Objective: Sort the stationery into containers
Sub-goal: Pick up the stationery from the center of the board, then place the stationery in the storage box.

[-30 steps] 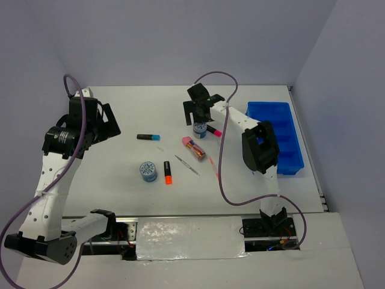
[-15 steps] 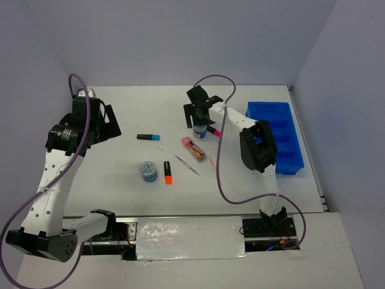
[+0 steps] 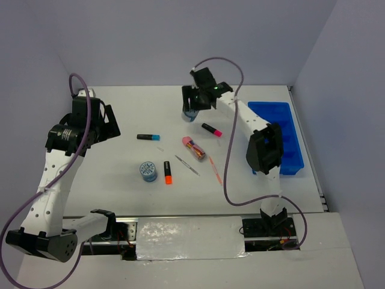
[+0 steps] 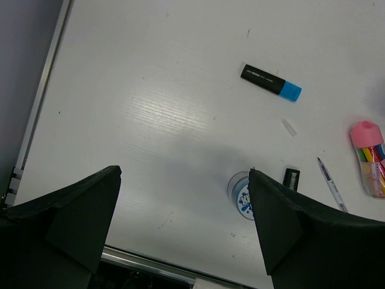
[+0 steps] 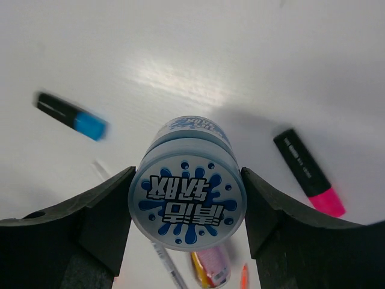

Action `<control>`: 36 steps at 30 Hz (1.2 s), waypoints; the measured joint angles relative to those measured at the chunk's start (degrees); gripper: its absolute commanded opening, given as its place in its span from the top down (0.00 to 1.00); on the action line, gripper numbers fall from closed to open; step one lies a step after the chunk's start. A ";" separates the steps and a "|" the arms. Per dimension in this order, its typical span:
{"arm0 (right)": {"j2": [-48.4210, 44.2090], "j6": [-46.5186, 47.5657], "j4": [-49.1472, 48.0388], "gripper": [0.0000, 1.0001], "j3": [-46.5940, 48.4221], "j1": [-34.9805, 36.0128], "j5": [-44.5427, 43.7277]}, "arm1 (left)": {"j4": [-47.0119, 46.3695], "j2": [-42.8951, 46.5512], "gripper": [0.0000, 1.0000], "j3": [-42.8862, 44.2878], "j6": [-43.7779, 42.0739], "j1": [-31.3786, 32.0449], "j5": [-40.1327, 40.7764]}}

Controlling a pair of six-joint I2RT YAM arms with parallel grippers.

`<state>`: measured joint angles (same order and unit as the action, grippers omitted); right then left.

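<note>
My right gripper [image 3: 194, 107] is shut on a round blue-grey patterned tub [image 5: 187, 208] and holds it above the table at the back centre. Its fingers [image 5: 90, 229] press both sides of the tub. Below lie a pink-ended marker [image 3: 211, 129], a pink case [image 3: 194, 147], a grey pen [image 3: 187, 165] and a thin pink pen [image 3: 215, 170]. A second tub [image 3: 148, 171], an orange-ended marker [image 3: 168, 172] and a blue-ended marker [image 3: 147, 137] lie further left. My left gripper [image 3: 110, 124] is open and empty, high over the left side. The blue tray [image 3: 283, 135] stands at the right.
The left wrist view shows the blue-ended marker [image 4: 271, 82], the second tub [image 4: 240, 192] and the pink case [image 4: 370, 159] below it, with the table's left edge [image 4: 42, 102] close by. Grey walls close the back and right sides.
My right gripper has lifted the tub off the table and moved it back and slightly left, uncovering the pink-ended marker. The left arm has hardly moved.
</note>
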<state>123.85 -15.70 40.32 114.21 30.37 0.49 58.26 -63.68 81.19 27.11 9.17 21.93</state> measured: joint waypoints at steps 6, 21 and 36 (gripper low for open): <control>-12.61 -1.64 -0.09 1.00 3.37 -10.54 -2.03 | -0.70 0.20 0.01 -0.37 0.07 0.00 -0.66; -10.75 -4.37 5.20 1.00 -2.10 -34.34 -17.51 | -2.97 -0.96 0.01 -2.05 -0.15 0.00 -3.82; -8.33 -2.80 -2.05 1.00 -12.26 -34.56 -9.03 | -3.34 -4.26 0.01 -1.99 -0.15 0.00 -4.28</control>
<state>115.52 -18.50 38.26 101.95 -4.19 -8.54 54.92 -67.94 79.20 26.96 9.17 17.65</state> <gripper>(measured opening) 0.724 0.993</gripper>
